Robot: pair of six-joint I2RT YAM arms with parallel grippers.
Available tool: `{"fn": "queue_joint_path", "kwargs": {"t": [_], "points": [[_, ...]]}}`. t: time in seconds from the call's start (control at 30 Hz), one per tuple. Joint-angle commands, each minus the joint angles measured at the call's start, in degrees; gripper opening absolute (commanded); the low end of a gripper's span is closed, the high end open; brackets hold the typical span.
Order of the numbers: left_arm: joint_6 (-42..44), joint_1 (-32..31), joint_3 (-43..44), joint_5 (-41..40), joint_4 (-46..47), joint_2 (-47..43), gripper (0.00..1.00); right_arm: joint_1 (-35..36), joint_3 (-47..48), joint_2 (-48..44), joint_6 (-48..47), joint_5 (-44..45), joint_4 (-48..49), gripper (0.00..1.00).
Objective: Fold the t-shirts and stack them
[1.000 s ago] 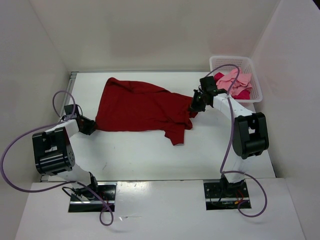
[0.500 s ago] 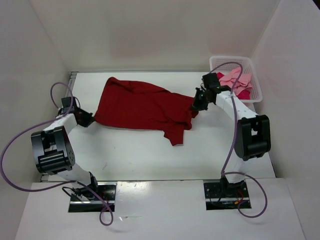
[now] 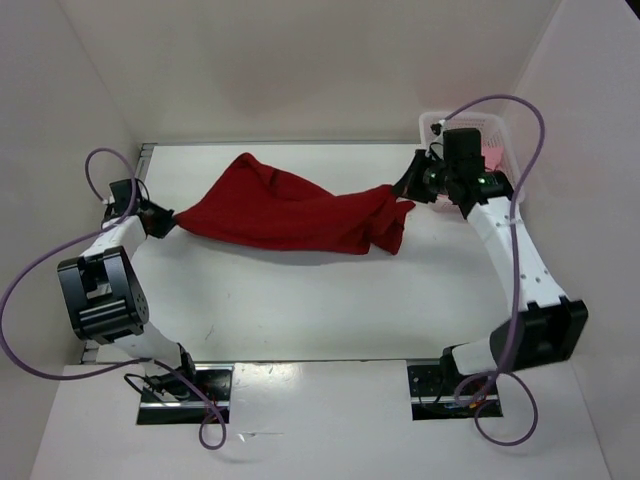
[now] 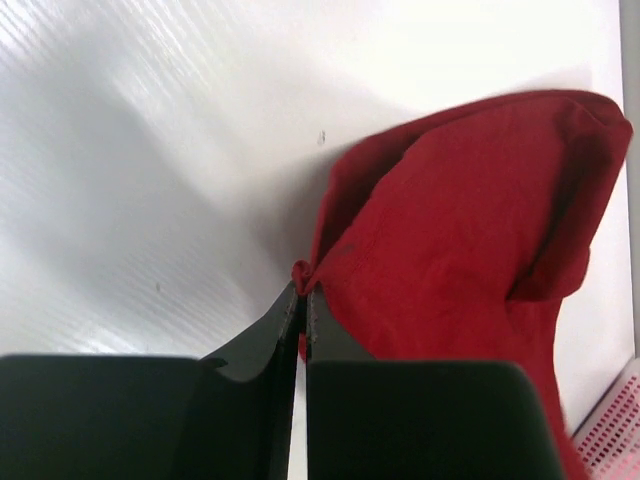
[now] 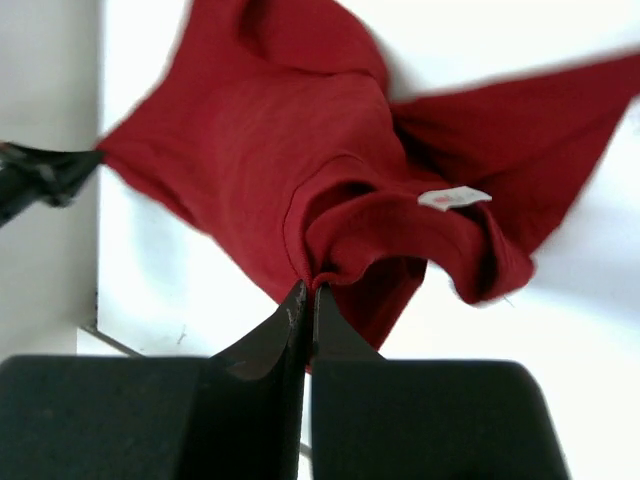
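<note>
The dark red t-shirt [image 3: 285, 212] hangs as a sagging band, stretched between my two grippers above the white table [image 3: 300, 300]. My left gripper [image 3: 165, 221] is shut on its left edge; the left wrist view shows a pinch of red cloth [image 4: 450, 230] between the closed fingertips [image 4: 303, 292]. At the other end, my right gripper [image 3: 404, 192] is shut on a hem fold [image 5: 330, 275], and the shirt's white tag [image 5: 455, 198] faces that camera. A bit of light pink t-shirt [image 3: 494, 155] shows in the basket. The bright crimson-pink shirt is hidden behind my right arm.
The white mesh basket [image 3: 500, 130] sits in the far right corner, partly covered by my right arm; its corner also shows as the basket [image 4: 612, 430] in the left wrist view. White walls close in the table at left, back and right. Purple cables loop off both arms.
The left gripper closed on the shirt's left edge. Both arms then rose and pulled apart, lifting the shirt from lying spread on the table into a stretched band.
</note>
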Motion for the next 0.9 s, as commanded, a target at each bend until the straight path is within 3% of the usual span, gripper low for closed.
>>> {"fn": "queue_joint_path", "kwargs": {"t": [0.0,0.13,0.2,0.43,0.5,0.63,0.7,0.87], "points": [[1.15,0.49,2.82,-0.47,2.63,3.37,0.05,-1.47,-3.18,8.60,1.70,-1.25,6.96,0.00],[0.63,0.49,4.85,1.46,2.64,4.61,0.05,-0.95,4.10,18.01,1.10,-0.38,7.26,0.00],[0.62,0.49,4.85,1.46,2.64,3.38,0.05,-0.95,8.41,17.42,0.31,0.15,5.49,0.00],[0.09,0.49,6.08,2.08,2.12,-0.84,0.05,3.79,13.25,-0.23,-3.48,-0.37,-10.41,0.00],[-1.04,0.49,6.60,2.60,2.11,-0.84,0.05,6.17,12.38,-5.17,-1.99,-0.72,-10.42,0.00],[-0.27,1.02,9.85,1.21,0.71,-1.36,0.05,4.78,12.38,-7.02,-0.05,-10.74,-6.56,0.00],[0.53,1.54,10.38,0.67,0.18,-1.37,0.05,3.02,9.85,-7.02,-0.05,-10.74,-5.33,0.00],[0.53,1.55,8.28,0.06,1.23,-1.37,0.05,-0.68,-7.96,-1.94,-2.51,-7.96,-0.15,0.00]]}}
